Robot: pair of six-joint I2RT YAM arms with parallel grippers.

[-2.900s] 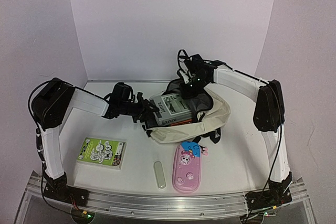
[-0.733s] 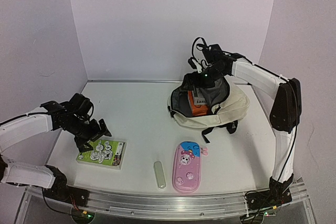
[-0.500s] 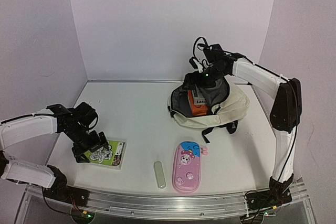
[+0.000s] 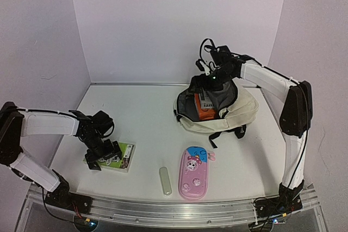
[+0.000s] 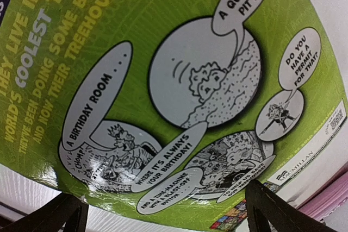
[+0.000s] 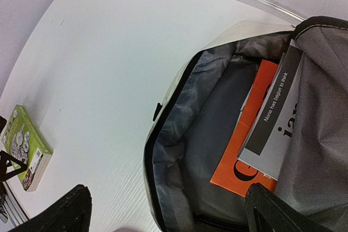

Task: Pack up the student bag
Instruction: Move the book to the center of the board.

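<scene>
Top external view: the student bag (image 4: pixel 217 119) stands near the far right corner of the desk (image 4: pixel 147 118), with the right tool (image 4: pixel 213 81) spread apart at its mouth. Also spread, the left tool (image 4: pixel 104 156) over the flat green book (image 4: pixel 122 160) near the left corner may skid it rather than grip it.

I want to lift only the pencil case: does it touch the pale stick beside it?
Apart. The top view shows bare table between the pencil case and the pale stick.

White shells cover the left arm (image 4: pixel 48 124) and right arm (image 4: pixel 269 80) between black joints. Black cables (image 4: pixel 203 52) loop above the right gripper (image 6: pixel 171 213), which carries a green light (image 4: pixel 213 78).
</scene>
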